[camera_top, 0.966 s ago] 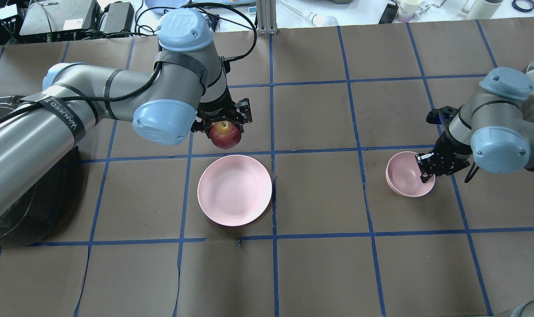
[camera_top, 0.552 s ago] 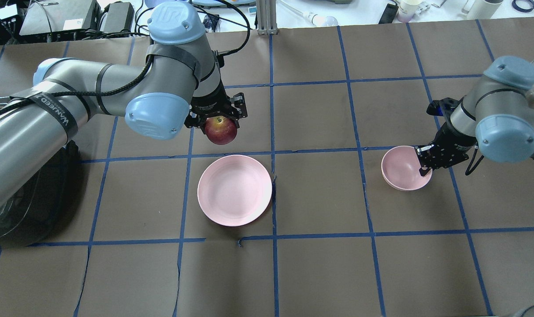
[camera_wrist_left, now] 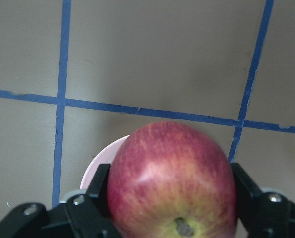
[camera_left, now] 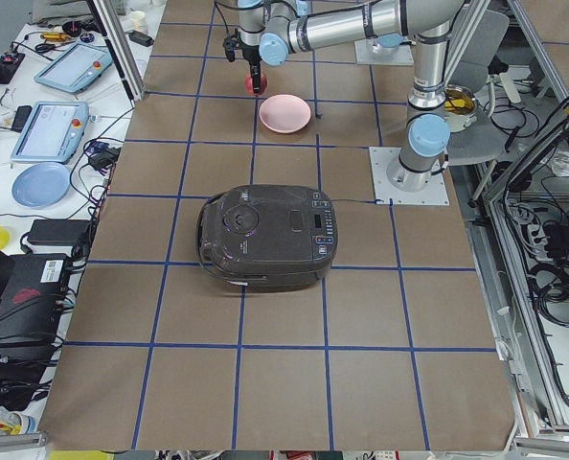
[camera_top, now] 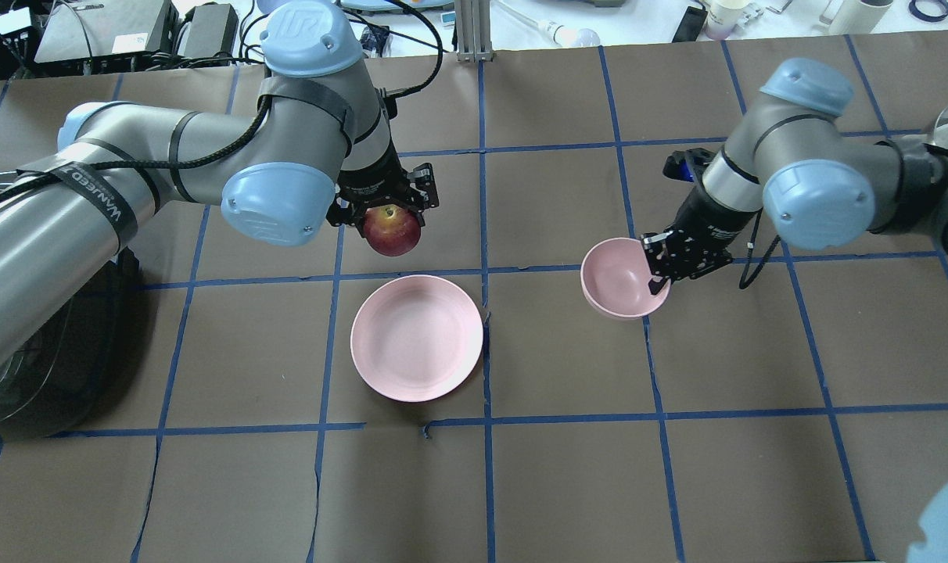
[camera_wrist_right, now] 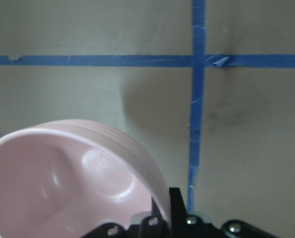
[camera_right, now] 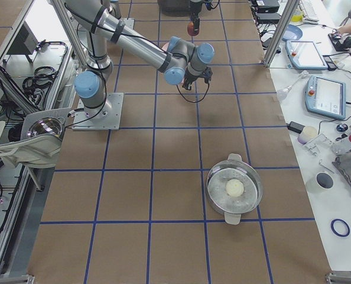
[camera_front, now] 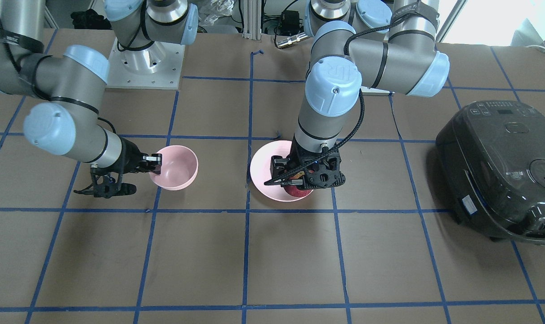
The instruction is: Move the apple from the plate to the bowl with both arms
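Observation:
My left gripper [camera_top: 391,223] is shut on the red apple [camera_top: 393,231] and holds it above the table, just beyond the far rim of the empty pale pink plate [camera_top: 416,338]. The left wrist view shows the apple [camera_wrist_left: 172,178] between the black fingers [camera_wrist_left: 95,191], with the plate's rim [camera_wrist_left: 100,163] below. My right gripper [camera_top: 655,270] is shut on the near rim of the small pink bowl [camera_top: 619,277] and holds it tilted, right of the plate. The bowl is empty in the right wrist view [camera_wrist_right: 63,173]. The front view shows the bowl [camera_front: 176,167] and the plate [camera_front: 263,173].
A black rice cooker [camera_front: 502,166] sits on the robot's left side of the table. A metal pot [camera_right: 234,189] with a pale ball inside sits on the robot's right end. Blue tape lines grid the brown table cover.
My right arm has carried the bowl leftward toward the table's middle, about one grid square. My left gripper with the apple rose slightly away from the plate, then stayed nearly still.

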